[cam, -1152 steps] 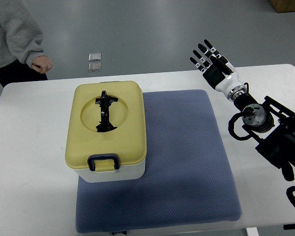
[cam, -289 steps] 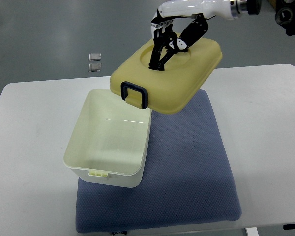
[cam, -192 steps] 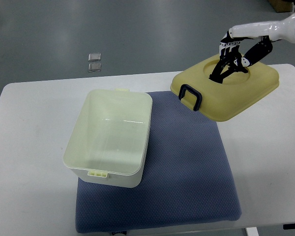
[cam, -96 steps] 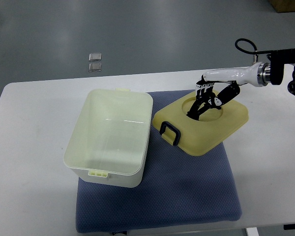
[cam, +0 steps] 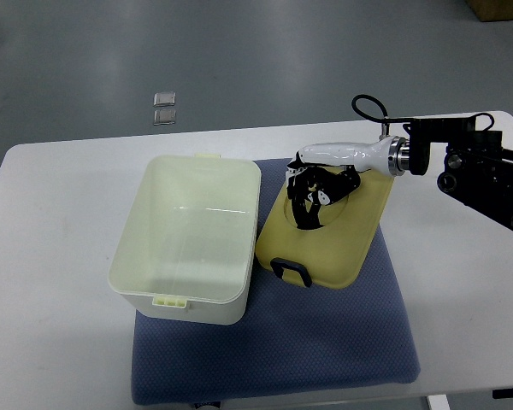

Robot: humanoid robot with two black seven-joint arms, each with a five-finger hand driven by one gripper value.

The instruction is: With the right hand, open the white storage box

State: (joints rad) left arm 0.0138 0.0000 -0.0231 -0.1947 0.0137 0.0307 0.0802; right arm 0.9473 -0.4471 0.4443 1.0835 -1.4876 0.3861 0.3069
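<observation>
The white storage box (cam: 128, 256) stands open and empty on the left part of a blue mat (cam: 325, 333). Its yellow lid (cam: 350, 235) is held low over the mat just right of the box, with its dark front latch (cam: 291, 270) toward me. My right hand (cam: 315, 195) reaches in from the right edge on a white forearm. Its black fingers (cam: 308, 190) curl around the lid's black top handle in the round recess. The left arm does not show.
The mat lies on a white table (cam: 60, 342). Two small shiny squares (cam: 163, 108) sit on the grey floor beyond the table's far edge. The robot's black arm joints (cam: 483, 175) hang over the table's right side.
The lid came off the box, swung up and to the right, then came down. Since half a second ago it has turned and come lower beside the box, the hand still on its handle.
</observation>
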